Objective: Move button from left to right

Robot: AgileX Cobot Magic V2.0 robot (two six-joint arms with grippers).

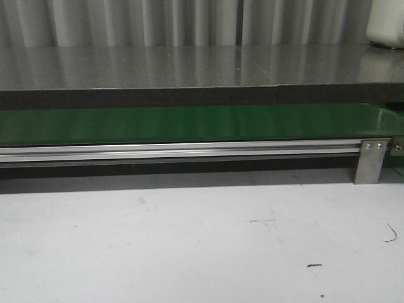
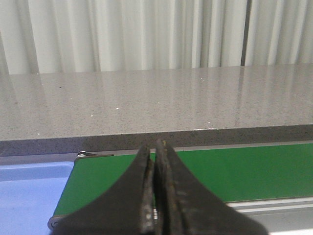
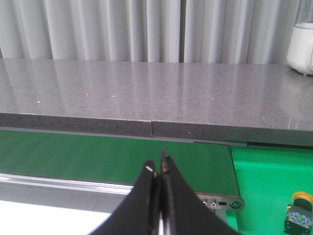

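The button (image 3: 299, 215) shows only in the right wrist view: an orange-yellow cap on a black body, standing on the bright green surface (image 3: 264, 186) past the belt's end. My right gripper (image 3: 158, 166) is shut and empty, in front of the green conveyor belt (image 3: 98, 159), well apart from the button. My left gripper (image 2: 155, 147) is shut and empty, over the other end of the belt (image 2: 244, 171). Neither gripper shows in the front view, where the belt (image 1: 189, 123) lies bare.
A grey stone counter (image 1: 189, 66) runs behind the belt. An aluminium rail (image 1: 177, 151) with a bracket (image 1: 370, 161) runs along its front. A blue surface (image 2: 29, 196) lies off the belt's left end. A white appliance (image 3: 301, 44) stands on the counter. White tabletop (image 1: 189, 240) lies in front.
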